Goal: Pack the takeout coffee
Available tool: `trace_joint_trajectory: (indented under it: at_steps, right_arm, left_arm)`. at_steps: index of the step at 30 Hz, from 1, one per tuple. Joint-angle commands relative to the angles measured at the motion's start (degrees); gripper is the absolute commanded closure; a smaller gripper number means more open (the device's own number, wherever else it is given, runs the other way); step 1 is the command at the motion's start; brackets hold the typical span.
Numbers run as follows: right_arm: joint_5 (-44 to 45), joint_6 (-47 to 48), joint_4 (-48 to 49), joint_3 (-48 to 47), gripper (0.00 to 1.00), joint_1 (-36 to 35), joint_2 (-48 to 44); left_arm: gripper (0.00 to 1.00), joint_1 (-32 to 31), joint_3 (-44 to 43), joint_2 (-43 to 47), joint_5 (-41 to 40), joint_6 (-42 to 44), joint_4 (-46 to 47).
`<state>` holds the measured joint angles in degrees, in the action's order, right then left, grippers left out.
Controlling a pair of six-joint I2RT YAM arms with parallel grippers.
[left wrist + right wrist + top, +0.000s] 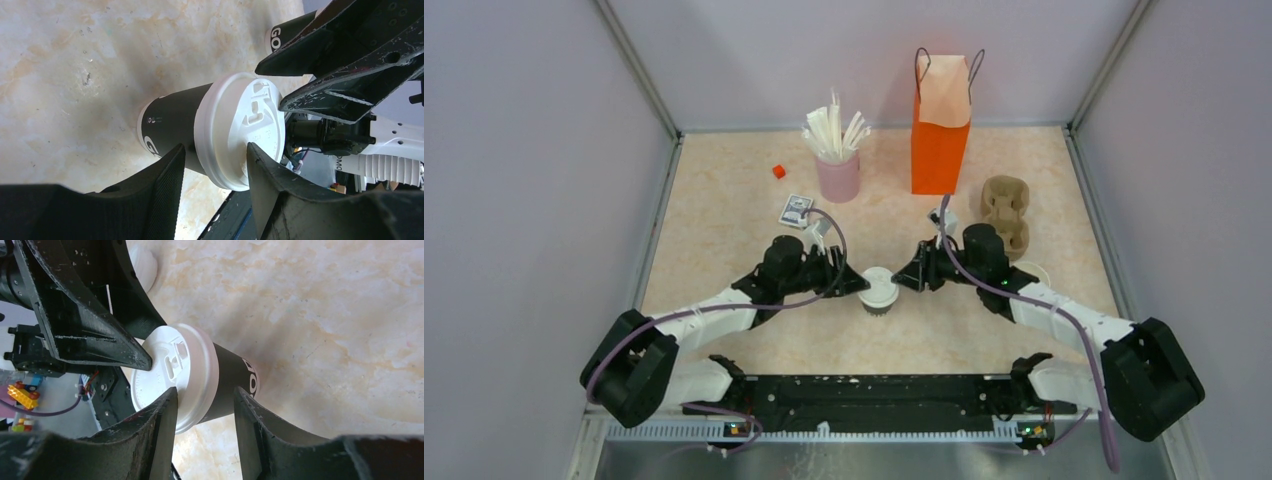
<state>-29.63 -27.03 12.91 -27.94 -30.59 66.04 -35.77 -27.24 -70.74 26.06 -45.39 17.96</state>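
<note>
Takeout coffee, a small black paper cup with a round white plastic lid (878, 292), stands on the table (724, 230) between left gripper (856, 284) and right gripper (907, 281). A tall orange paper bag (939, 140) stands well behind.

Left wrist: fingers (160, 192) straddle the lid rim, and whether they clamp cannot be told.

Right wrist: fingers (255, 440) are apart, with a gap at the cup wall.
</note>
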Motion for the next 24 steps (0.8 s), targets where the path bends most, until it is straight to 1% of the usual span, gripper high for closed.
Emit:
trace_joint_trajectory:
  at_steps: [1,7,13,18,21,24]
  right_arm:
    - [1.72,3.31,-7.47,-2.99,0.56,0.78,0.41]
    - [-1.12,-0.21,-10.95,-5.59,0.54,0.79,-2.43]
    - [0.30,-3.25,-12.80,-4.74,0.53,0.79,-7.09]
    - [1.98,-3.47,-17.79,-5.56,0.53,0.79,-9.40]
    - [1.77,-4.84,-16.92,-4.60,0.59,0.76,-10.64]
    - [-1.25,-8.06,-11.29,-2.80,0.63,0.79,-10.78]
  left_arm:
    - [0.46,-1.04,-0.11,-0.06,-2.68,-0.42,-6.18]
    - [0.42,-1.07,-2.22,0.30,-2.19,0.05,-7.00]
    - [0.37,-1.11,-4.71,0.32,-2.49,1.10,-8.58]
    - [0.29,-1.12,-7.07,-0.86,-3.70,2.71,-11.18]
    - [0.27,-1.12,-8.13,-1.79,-4.71,3.96,-12.74]
    - [0.25,-1.07,-7.81,-2.11,-4.44,4.25,-11.46]
